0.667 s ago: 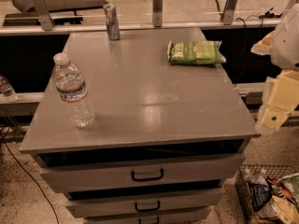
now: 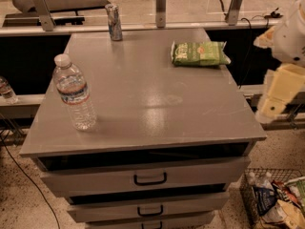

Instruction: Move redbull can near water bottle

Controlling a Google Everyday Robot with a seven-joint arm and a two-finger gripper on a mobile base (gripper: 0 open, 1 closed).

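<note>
Since 0.7 s ago: nothing on the cabinet top has shifted. The gripper [image 2: 274,99], off the cabinet's right edge, has moved slightly, its height unchanged. Grey drawer cabinet [image 2: 152,104], three drawers in view. The redbull can [image 2: 113,22] stands upright at the cabinet's far edge, left of centre, with its long axis vertical and nothing touching it. The water bottle [image 2: 75,93] is upright on the cabinet's left side, nearer the front edge and well apart from the can. A green snack bag [image 2: 199,53] lies flat on the cabinet's far right. A second, smaller bottle [image 2: 6,90] is partly visible off the cabinet's left side; it is not the target. The gripper hangs beyond the cabinet's right edge, about midway along that side and clear of everything; it is spread wide open. It carries nothing that I can see. Judgement: the task has not begun and the approach comes first. The key relation is that the can lies across the cabinet from the gripper, toward the far-left, with the snack bag roughly between them. The reach probably has to pass over or behind the bag, then take the can from the side across its narrow width. The carry would then run toward the cabinet's front-left. Risk: a tall slim can tips easily if nudged.
</note>
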